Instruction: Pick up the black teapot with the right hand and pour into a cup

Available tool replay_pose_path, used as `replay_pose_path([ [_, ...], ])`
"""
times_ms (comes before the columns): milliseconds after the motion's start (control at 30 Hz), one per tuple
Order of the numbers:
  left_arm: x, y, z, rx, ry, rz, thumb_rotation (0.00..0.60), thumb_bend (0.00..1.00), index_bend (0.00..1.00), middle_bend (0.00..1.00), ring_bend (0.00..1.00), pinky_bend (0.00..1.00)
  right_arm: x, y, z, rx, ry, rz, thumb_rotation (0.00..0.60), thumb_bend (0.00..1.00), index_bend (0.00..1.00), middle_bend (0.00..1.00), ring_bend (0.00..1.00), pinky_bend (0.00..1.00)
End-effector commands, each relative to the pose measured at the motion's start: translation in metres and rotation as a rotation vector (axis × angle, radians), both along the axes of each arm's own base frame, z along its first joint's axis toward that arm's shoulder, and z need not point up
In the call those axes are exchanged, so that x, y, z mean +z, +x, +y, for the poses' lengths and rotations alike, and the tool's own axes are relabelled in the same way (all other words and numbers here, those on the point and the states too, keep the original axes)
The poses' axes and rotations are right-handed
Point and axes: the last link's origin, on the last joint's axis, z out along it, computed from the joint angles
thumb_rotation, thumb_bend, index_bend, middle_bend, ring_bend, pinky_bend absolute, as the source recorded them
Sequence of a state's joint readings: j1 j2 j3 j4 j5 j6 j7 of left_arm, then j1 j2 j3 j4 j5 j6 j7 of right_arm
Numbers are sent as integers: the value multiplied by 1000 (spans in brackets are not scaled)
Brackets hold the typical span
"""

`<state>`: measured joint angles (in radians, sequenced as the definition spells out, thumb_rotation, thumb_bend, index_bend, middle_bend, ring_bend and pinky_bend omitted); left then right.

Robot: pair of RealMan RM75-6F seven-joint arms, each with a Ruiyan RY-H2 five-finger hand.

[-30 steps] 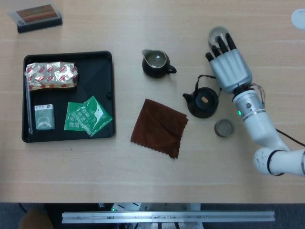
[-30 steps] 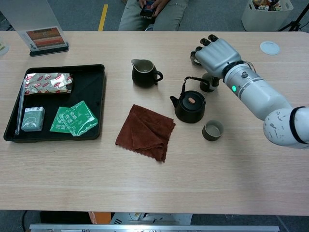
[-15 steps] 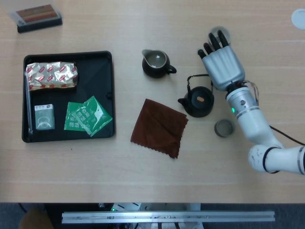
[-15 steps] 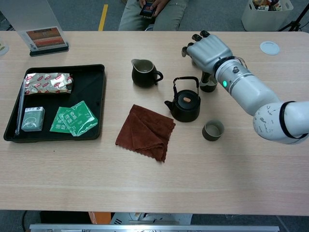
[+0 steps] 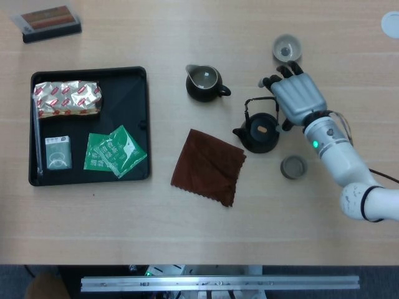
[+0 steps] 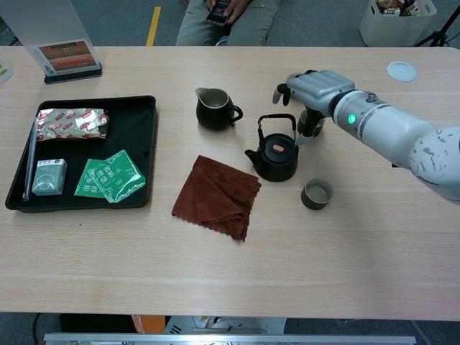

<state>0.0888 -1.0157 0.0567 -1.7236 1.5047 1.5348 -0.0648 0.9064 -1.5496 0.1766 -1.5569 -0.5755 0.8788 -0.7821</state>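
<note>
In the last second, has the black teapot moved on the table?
Yes. The black teapot slid left, toward the brown cloth and away from the grey cup, its spout swinging that way too.

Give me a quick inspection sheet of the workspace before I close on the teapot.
Surface: wooden table, no spills seen.
Job's things: black teapot upright, handle raised; one cup beside it, another cup farther back.
Clutter: brown cloth, dark pitcher, black tray of packets.
Hands: right hand to the right of the teapot handle, not holding it; left not in view.
Cables: thin black one by the right arm, clear of the teapot.
Surroundings: seated person behind the table.
</note>
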Motion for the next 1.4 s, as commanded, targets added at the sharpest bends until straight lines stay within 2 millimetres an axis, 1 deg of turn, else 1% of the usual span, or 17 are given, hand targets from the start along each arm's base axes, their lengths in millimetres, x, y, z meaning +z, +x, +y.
replay_pose_path([
  [33, 0, 0, 0, 1, 1, 0, 600, 218, 0, 0, 0, 0, -5, 4, -2, -6, 12, -9, 600, 0, 227, 296, 102, 0],
  [167, 1, -1, -1, 4, 4, 1, 600, 218, 0, 0, 0, 0, -12, 8, -3, -28, 34, -29, 600, 0, 227, 298, 105, 0],
  [333, 3, -1, -2, 6, 10, 2, 600, 217, 0, 0, 0, 0, -17, 12, -2, -48, 68, -41, 600, 0, 237, 317, 134, 0],
  [400, 4, -2, -3, 8, 13, 2, 600, 217, 0, 0, 0, 0, -18, 13, -2, -62, 81, -54, 600, 0, 253, 329, 152, 0],
  [500, 5, -2, -3, 7, 17, 1, 600, 217, 0, 0, 0, 0, -18, 16, -1, -72, 90, -70, 600, 0, 285, 362, 209, 0],
  [533, 5, -2, -3, 5, 18, 1, 600, 217, 0, 0, 0, 0, -18, 16, -1, -74, 93, -75, 600, 0, 295, 377, 237, 0],
  [667, 5, -1, -3, 0, 20, 0, 600, 218, 0, 0, 0, 0, -14, 18, 1, -81, 101, -93, 600, 0, 314, 405, 274, 0],
  [900, 4, -1, -3, -1, 18, -1, 600, 217, 0, 0, 0, 0, -3, 17, 6, -99, 119, -118, 600, 0, 326, 420, 292, 0],
  [1167, 4, -1, -3, -5, 20, -3, 600, 217, 0, 0, 0, 0, 5, 19, 14, -117, 152, -156, 600, 0, 363, 447, 329, 0],
  [1400, 4, -2, -4, -3, 21, -4, 600, 217, 0, 0, 0, 0, 5, 20, 19, -148, 194, -178, 600, 0, 389, 465, 354, 0],
])
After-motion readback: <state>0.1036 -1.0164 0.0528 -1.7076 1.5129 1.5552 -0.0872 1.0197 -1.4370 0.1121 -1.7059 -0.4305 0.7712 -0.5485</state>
